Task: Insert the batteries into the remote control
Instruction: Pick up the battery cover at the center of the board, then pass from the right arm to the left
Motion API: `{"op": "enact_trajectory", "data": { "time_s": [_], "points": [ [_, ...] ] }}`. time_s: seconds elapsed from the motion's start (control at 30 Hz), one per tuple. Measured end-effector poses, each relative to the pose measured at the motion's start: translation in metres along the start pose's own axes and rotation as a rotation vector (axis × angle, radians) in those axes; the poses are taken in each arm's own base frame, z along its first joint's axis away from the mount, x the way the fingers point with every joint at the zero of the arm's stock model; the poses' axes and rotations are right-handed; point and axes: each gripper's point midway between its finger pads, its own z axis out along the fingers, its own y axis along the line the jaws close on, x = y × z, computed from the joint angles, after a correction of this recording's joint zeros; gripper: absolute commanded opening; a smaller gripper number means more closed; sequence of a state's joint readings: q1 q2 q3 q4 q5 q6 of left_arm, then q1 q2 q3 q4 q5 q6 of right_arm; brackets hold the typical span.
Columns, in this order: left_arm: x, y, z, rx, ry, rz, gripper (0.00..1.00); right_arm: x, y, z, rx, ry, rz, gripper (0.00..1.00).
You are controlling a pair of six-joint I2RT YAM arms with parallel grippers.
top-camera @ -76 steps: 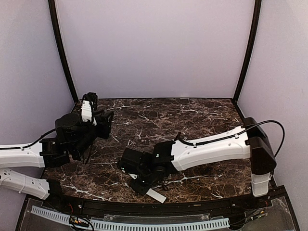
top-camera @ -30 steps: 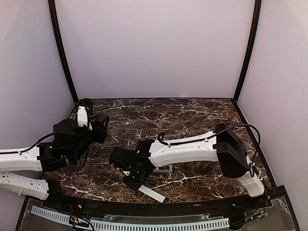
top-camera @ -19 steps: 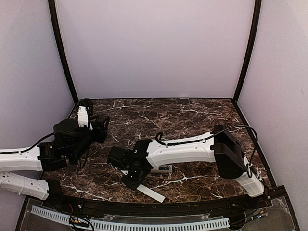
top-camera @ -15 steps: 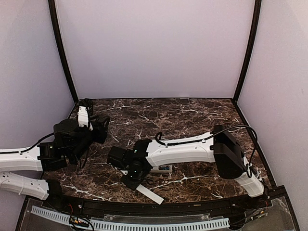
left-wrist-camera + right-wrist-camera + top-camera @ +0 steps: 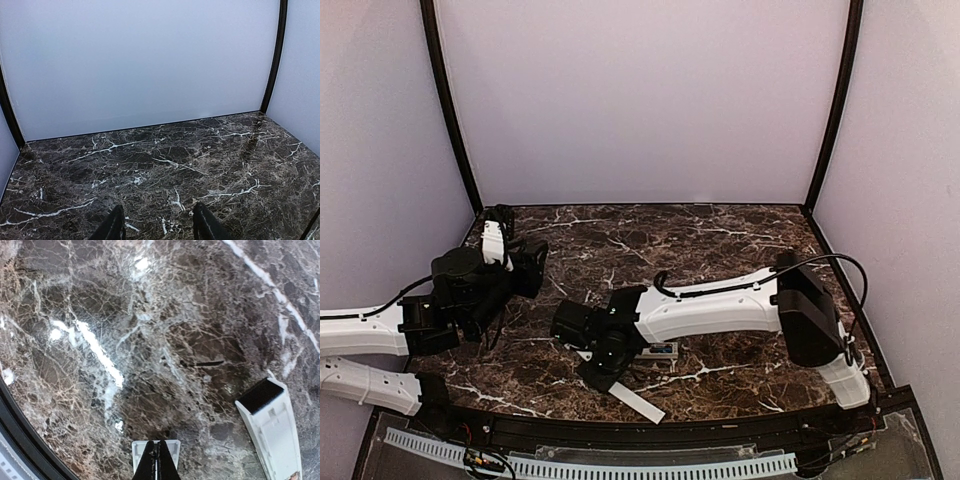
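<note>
The remote control, a white bar with a dark window at its end, lies on the marble to the right of my right gripper. In the top view it lies partly under my right arm, with a small blue spot at one end; no battery shows clearly. My right gripper is shut on a thin white flat piece. That piece sticks out as a strip below the gripper. My left gripper is open and empty at the far left.
The dark marble table has white walls on three sides with black corner posts. The table's black front rim runs close to my right gripper, at the lower left of the right wrist view.
My right arm swung left over the white piece, closed on it, then shifted back a little to the right. My left arm dropped slightly early on and has since stayed still.
</note>
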State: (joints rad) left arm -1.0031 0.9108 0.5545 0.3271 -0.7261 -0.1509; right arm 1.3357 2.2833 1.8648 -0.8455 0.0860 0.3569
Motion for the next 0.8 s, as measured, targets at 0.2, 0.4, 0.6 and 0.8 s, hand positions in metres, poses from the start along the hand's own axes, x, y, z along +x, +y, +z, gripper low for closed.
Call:
{"op": "enact_trajectory", "data": {
  "time_s": [0.2,0.4,0.6,0.8],
  "points": [
    [0.002,-0.001,0.001,-0.001,0.006,0.011,0.46,-0.014,-0.016,-0.031,-0.003,-0.098,0.036,0.00],
    [0.007,-0.007,0.003,0.024,0.020,0.019,0.49,-0.031,-0.033,-0.055,0.019,-0.212,0.081,0.00],
    [0.006,-0.018,0.003,0.090,0.014,0.008,0.55,-0.030,-0.049,-0.074,0.040,-0.284,0.110,0.00],
    [0.010,-0.029,0.000,0.169,0.004,0.016,0.62,-0.040,-0.064,-0.122,0.025,-0.427,0.069,0.00]
  ]
}}
